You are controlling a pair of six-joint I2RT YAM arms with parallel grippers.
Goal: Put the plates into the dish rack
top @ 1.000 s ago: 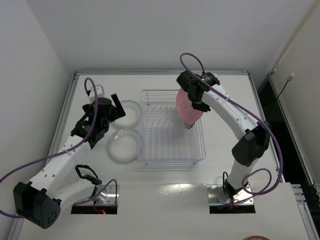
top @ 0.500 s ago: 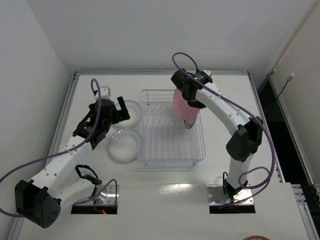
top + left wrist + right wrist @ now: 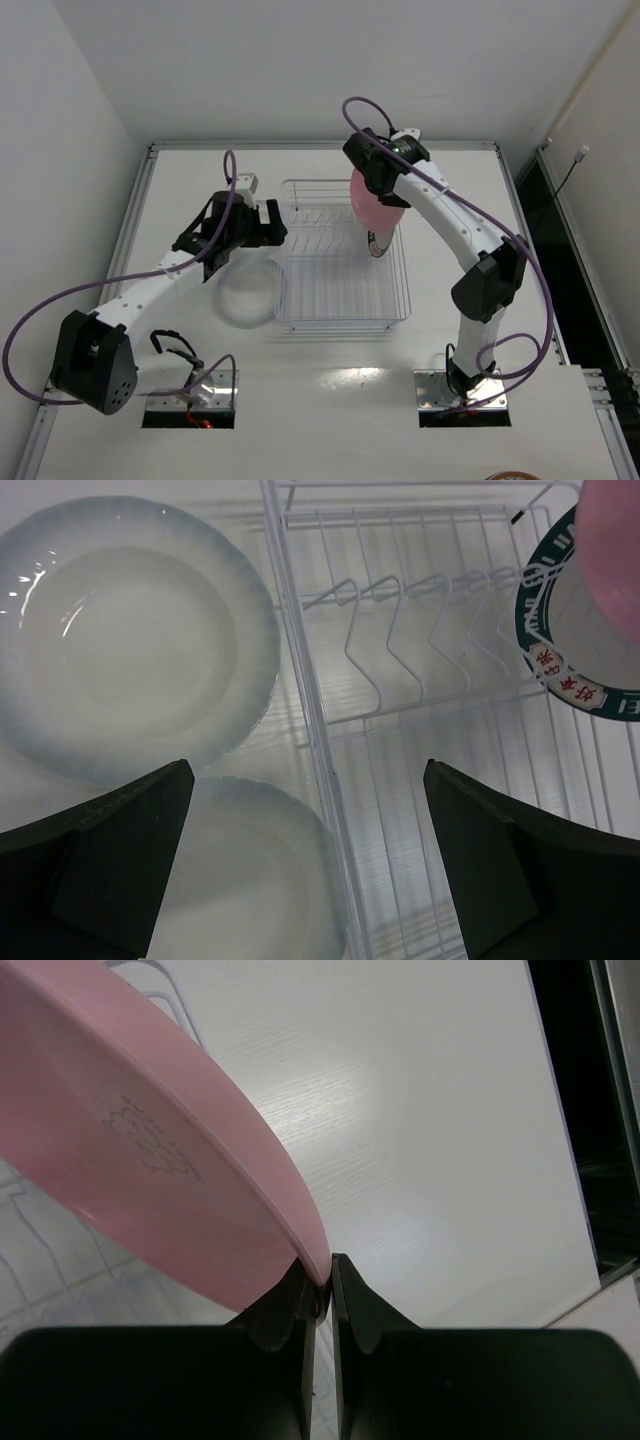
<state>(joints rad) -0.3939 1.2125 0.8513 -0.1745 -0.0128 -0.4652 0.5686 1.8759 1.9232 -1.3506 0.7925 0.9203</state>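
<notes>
Black right hand (image 3: 320, 1278): fingers pressed together on the rim of the pink plate (image 3: 150, 1140), pinching its edge.
Pink plate: held on edge, tilted, over the far right part of the dish rack (image 3: 340, 300); whether it touches the wires cannot be told.
Patterned plate (image 3: 537, 645): standing among the prongs at the right end of the dish rack's slot row, just beside the pink plate and partly hidden by it.
Left hand (image 3: 308, 770): fingers spread wide, holding nothing, hovering over the left rail of the dish rack.
Translucent plates (image 3: 130, 630): two, lying flat just left of the dish rack; the second (image 3: 250, 880) sits nearer the arm bases and overlaps the first one's rim in the wrist view.
Dish rack: on the white worktop (image 3: 450, 330), between the two arms; its other slots stand free.
</notes>
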